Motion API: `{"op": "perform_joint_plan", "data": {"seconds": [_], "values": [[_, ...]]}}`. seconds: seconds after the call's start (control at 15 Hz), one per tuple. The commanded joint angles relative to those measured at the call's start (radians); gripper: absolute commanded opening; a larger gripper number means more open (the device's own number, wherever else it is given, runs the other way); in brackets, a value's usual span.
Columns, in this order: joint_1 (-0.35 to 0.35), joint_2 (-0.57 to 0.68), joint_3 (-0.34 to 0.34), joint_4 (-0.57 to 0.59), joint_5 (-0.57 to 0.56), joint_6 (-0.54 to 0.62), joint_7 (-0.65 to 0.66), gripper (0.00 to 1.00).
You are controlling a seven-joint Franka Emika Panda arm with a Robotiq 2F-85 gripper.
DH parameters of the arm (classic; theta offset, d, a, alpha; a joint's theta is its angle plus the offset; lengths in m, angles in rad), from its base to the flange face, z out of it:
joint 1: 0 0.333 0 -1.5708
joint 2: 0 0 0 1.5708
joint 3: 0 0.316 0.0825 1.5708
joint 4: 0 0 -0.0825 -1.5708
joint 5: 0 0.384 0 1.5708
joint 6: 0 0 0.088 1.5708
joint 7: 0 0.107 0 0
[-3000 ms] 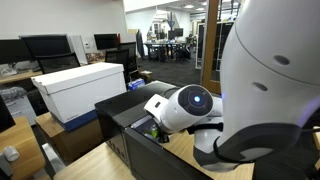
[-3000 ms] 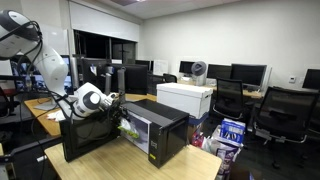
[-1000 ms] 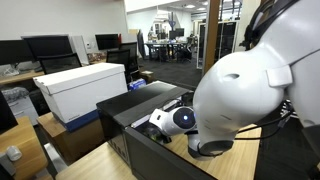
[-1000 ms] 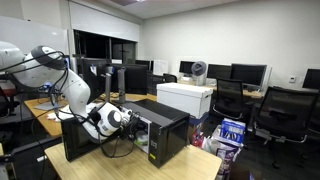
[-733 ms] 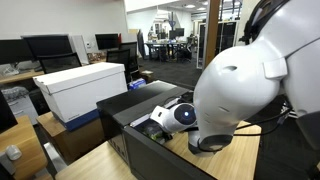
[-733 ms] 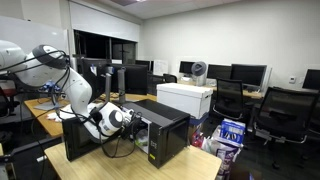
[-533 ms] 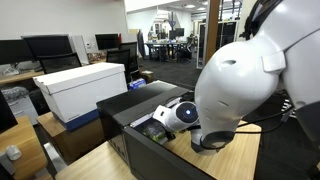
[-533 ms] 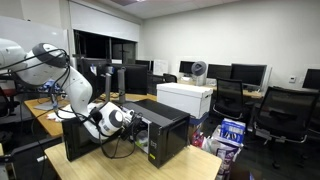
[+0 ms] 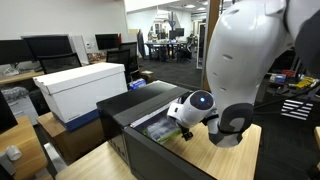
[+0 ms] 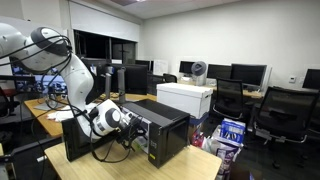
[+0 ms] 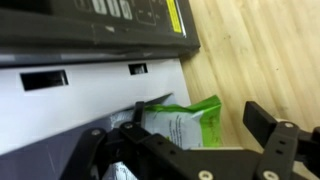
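gripper: jaws wide apart, nothing held; fingers show bare in the wrist view.
green packet: lies loose just ahead of the fingertips, in line with the gap between them, not pinched. Also shows as a green patch in an exterior view, right under the wrist.
where it lies: at the microwave's open mouth, by the pale frame with latch slots; can't tell if it is fully inside.
control panel: just beyond the packet, above the frame.
door: stands swung open beside the arm, not shut.
table: bare wood to one side of the gripper.
white box: well past the microwave, untouched.
progress, judged: packet looks set down and free of the grip; door not yet closed, arm not yet clear of the opening.
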Motion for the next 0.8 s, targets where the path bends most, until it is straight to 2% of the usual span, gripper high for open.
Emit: {"op": "perform_joint_plan", "data": {"seconds": [0.0, 0.2, 0.33, 0.53, 0.73], "values": [[-0.051, -0.174, 0.030, -0.193, -0.061, -0.006, -0.075, 1.00], [-0.084, -0.283, 0.023, -0.361, -0.075, -0.007, -0.093, 1.00], [-0.121, -0.352, 0.038, -0.431, -0.063, -0.052, -0.084, 1.00], [-0.221, -0.478, 0.101, -0.496, -0.050, -0.128, -0.058, 1.00], [-0.359, -0.621, 0.218, -0.520, -0.025, -0.249, -0.012, 1.00]]}}
